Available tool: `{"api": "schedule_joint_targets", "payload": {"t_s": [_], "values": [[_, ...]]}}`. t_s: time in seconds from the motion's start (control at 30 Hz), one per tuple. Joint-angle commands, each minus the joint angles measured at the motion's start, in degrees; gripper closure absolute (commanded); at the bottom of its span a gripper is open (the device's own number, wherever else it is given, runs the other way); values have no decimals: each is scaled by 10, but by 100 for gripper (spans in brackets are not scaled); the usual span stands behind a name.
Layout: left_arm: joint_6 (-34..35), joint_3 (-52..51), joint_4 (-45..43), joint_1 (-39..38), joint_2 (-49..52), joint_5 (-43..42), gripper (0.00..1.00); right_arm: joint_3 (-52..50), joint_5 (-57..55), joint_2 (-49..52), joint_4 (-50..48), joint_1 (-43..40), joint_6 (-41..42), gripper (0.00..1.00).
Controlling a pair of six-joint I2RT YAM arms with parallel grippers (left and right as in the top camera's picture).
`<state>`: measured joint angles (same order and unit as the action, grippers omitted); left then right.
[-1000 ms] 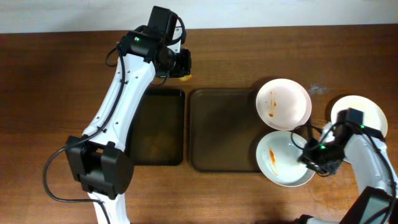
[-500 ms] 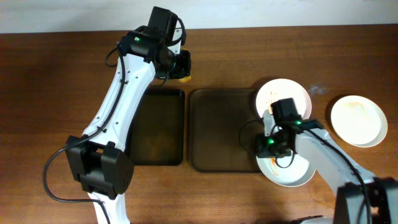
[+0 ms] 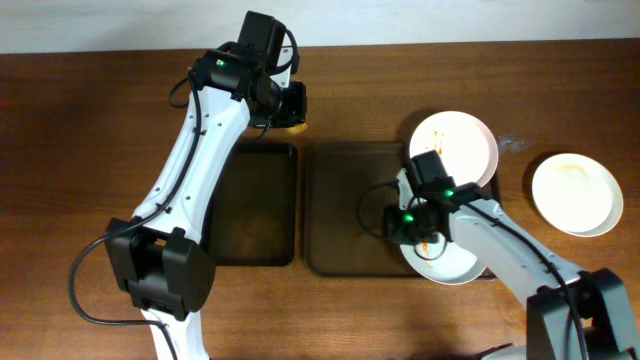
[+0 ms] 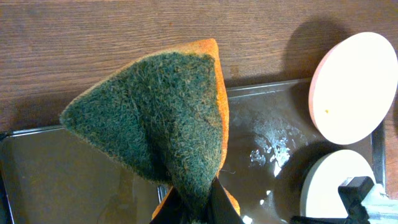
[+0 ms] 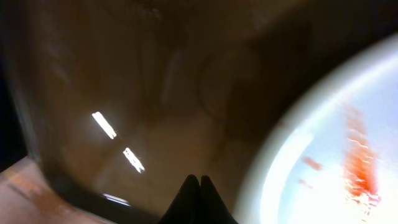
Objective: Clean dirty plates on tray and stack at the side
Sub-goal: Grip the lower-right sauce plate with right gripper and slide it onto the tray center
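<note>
My left gripper (image 3: 293, 108) is shut on a green and orange sponge (image 4: 163, 118) and holds it above the table behind the trays. The dark brown tray (image 3: 350, 210) lies in the middle. Two white plates with orange-red sauce streaks lie over its right end: one at the back (image 3: 462, 140), one at the front (image 3: 450, 262). A third white plate (image 3: 575, 193) lies on the table at the right. My right gripper (image 3: 398, 226) is shut and empty, low over the tray, just left of the front plate (image 5: 348, 155).
A narrower black tray (image 3: 250, 205) lies left of the brown tray. The right arm's links reach across the front plate from the lower right. The left arm stretches from the front left over the black tray.
My right arm has swung left from beside the far right plate to over the brown tray. The front plate has shifted a little left and the back plate a little backward. The left arm is still.
</note>
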<state>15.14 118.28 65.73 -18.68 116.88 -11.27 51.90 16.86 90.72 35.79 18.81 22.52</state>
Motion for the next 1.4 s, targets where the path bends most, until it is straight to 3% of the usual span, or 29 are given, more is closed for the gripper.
{"api": "schedule_joint_targets", "payload": {"t_s": [0.0, 0.1, 0.13, 0.17, 0.27, 0.33, 0.43, 0.73, 0.87, 1.1, 1.37], "values": [[-11, 0, 1, 3, -4, 2, 100, 12, 16, 3, -58, 49, 125, 96], [-11, 0, 1, 3, -4, 2, 100, 13, 15, 5, -143, 84, 172, 95], [-11, 0, 1, 3, -4, 2, 100, 18, 5, 5, -130, 84, 171, 79], [-11, 0, 1, 3, -4, 2, 100, 27, 2, 5, -105, 77, 157, 69], [-11, 0, 5, 3, -4, 2, 100, 132, -34, 1, 120, 5, 42, 67], [-11, 0, 6, 3, -4, 2, 100, 202, -125, -1, 259, -44, 12, 61], [-11, 0, 9, 3, -4, 2, 100, 218, -266, 2, 333, -129, -6, 54], [-11, 0, 14, 3, -4, 2, 100, 86, -313, 28, 213, -265, -11, 59], [-11, 0, 14, 3, -4, 2, 100, 25, -310, 28, 139, -266, -11, 59], [-11, 0, 12, 3, -4, 2, 100, -27, -298, 32, 95, -258, -14, 59], [-11, 0, 12, 3, -4, 2, 100, -19, -216, 36, 81, -215, -103, 59]]}}
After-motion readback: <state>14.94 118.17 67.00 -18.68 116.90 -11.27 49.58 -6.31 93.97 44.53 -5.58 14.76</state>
